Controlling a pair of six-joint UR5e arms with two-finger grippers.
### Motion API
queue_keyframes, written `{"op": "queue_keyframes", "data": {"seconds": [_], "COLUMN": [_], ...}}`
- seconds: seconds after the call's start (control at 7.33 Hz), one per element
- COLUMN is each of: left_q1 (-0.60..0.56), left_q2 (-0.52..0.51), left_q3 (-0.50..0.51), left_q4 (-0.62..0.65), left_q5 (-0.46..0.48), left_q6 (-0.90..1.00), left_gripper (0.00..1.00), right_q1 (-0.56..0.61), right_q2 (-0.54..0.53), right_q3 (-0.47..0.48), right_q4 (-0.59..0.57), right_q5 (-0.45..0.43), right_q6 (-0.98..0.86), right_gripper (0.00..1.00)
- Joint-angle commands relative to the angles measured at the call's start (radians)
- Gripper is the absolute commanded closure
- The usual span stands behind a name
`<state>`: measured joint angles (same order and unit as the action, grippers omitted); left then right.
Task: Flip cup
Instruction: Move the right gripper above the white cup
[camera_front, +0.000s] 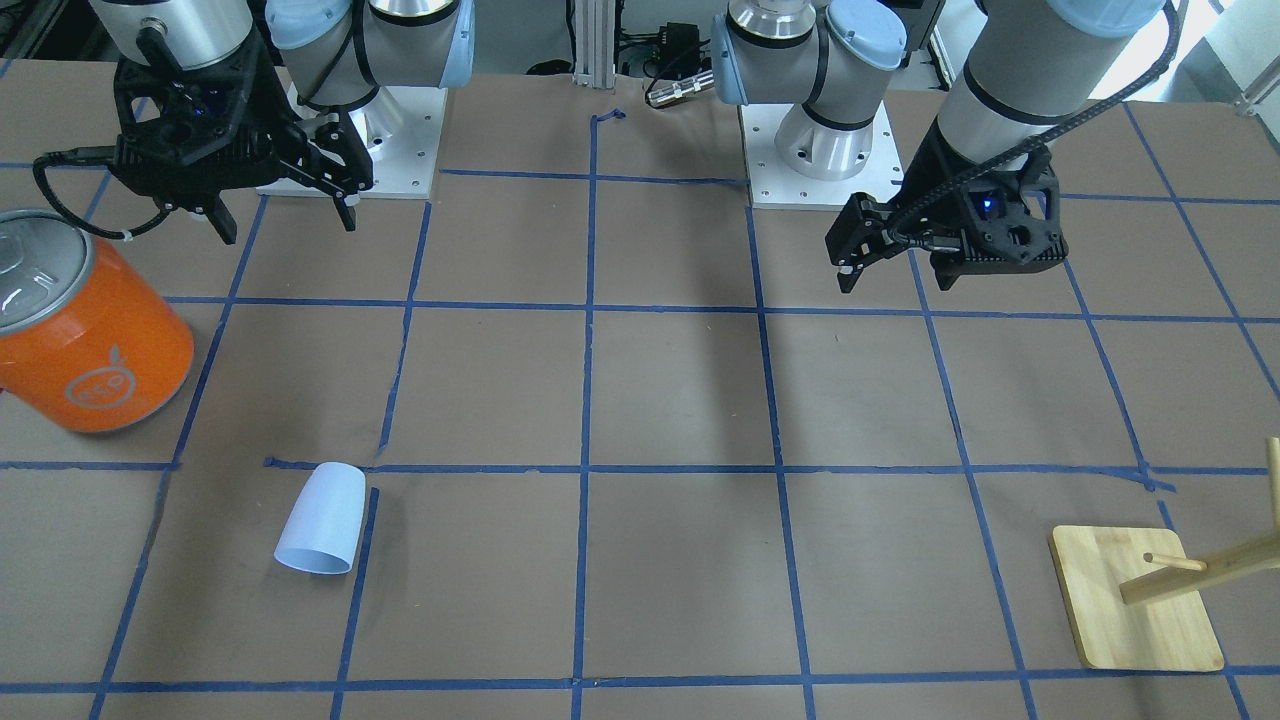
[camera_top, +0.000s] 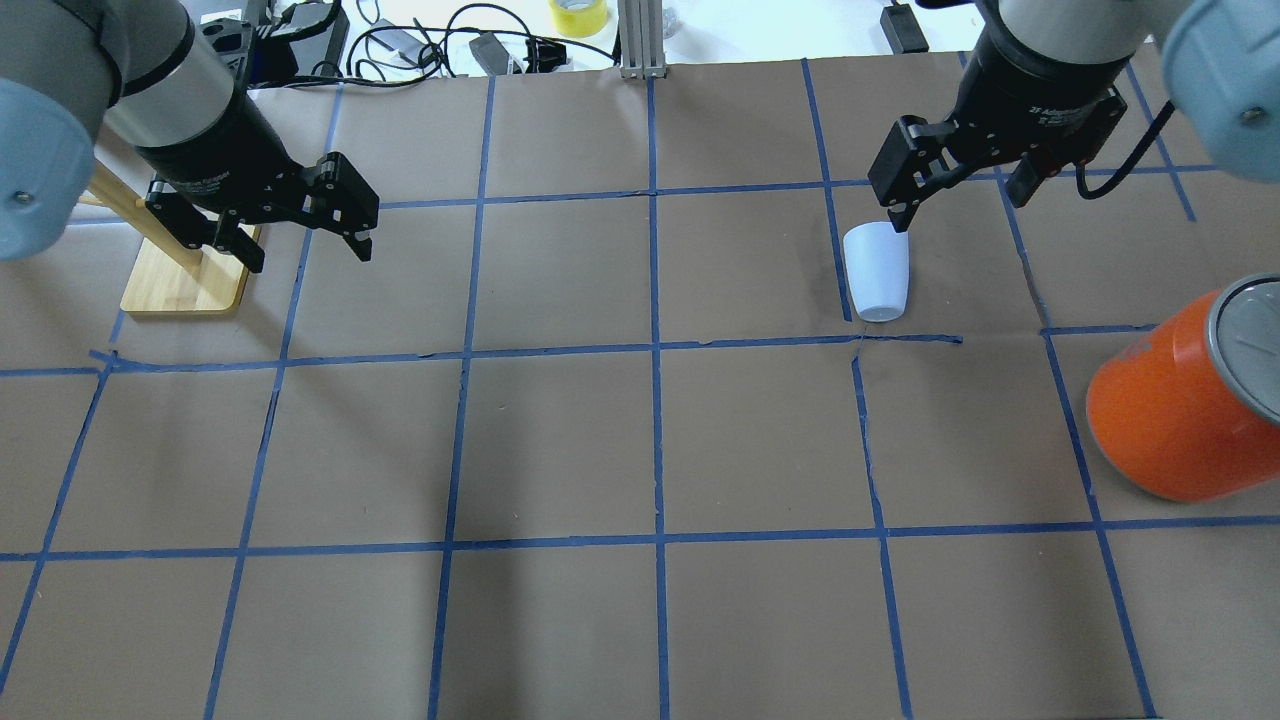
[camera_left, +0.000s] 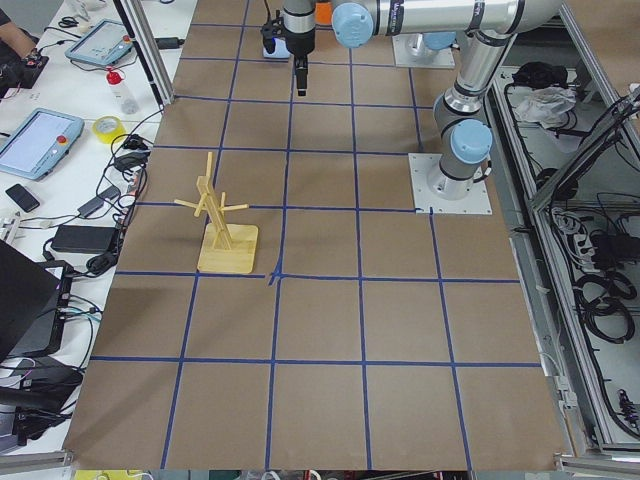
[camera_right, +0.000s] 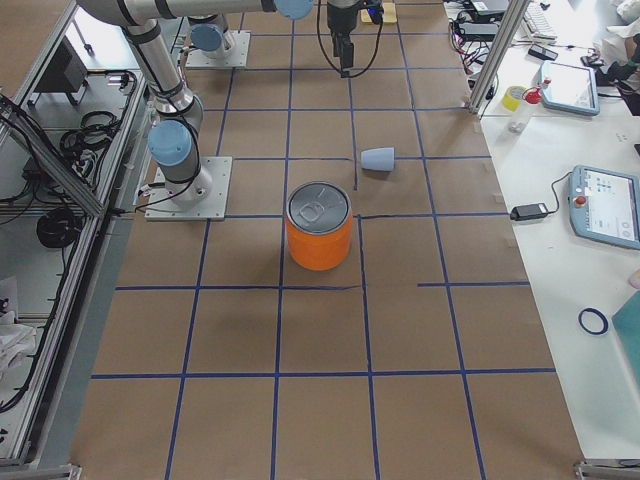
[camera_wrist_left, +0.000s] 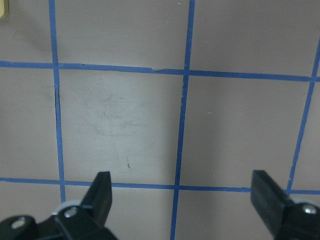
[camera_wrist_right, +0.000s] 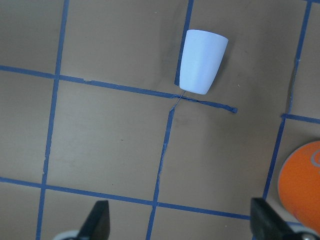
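The pale light-blue cup (camera_front: 322, 518) lies on its side on the brown paper, wide rim towards the operators' side. It also shows in the overhead view (camera_top: 877, 272), the right side view (camera_right: 378, 159) and the right wrist view (camera_wrist_right: 201, 61). My right gripper (camera_top: 960, 200) is open and empty. It hangs above the table just beyond the cup and does not touch it, and it also shows in the front view (camera_front: 287, 220) and its own wrist view (camera_wrist_right: 182, 222). My left gripper (camera_top: 305, 252) is open and empty, far from the cup, over bare paper (camera_wrist_left: 182, 192).
A big orange can (camera_top: 1170, 420) (camera_front: 95, 340) with a silver lid stands on the robot's right, near the cup. A wooden peg stand (camera_top: 185, 280) on a square base (camera_front: 1130, 600) sits by my left gripper. Blue tape lines grid the paper.
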<state>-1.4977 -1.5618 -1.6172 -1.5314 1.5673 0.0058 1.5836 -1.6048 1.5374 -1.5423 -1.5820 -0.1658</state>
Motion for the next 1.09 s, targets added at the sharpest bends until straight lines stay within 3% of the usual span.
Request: {"op": "queue_keyframes", "data": {"seconds": [0.0, 0.55, 0.68, 0.95], "left_q1": [0.002, 0.002, 0.004, 0.002], "left_q2": [0.005, 0.008, 0.011, 0.016], "left_q3": [0.002, 0.002, -0.001, -0.009], "left_q4": [-0.004, -0.006, -0.009, -0.009], "left_q5": [-0.009, 0.016, 0.022, 0.023], "left_q6": [0.003, 0.013, 0.013, 0.013], "left_gripper": [0.0, 0.0, 0.0, 0.0], "right_q1": [-0.002, -0.008, -0.06, -0.097], "right_q2": [0.0, 0.009, 0.043, 0.22], "right_q3": [-0.011, 0.003, -0.009, -0.008], "right_q4": [0.002, -0.013, -0.045, -0.264], "right_q5": [-0.004, 0.013, 0.02, -0.004], "right_q6": [-0.001, 0.037, 0.035, 0.043], "right_gripper": [0.0, 0.0, 0.0, 0.0]}}
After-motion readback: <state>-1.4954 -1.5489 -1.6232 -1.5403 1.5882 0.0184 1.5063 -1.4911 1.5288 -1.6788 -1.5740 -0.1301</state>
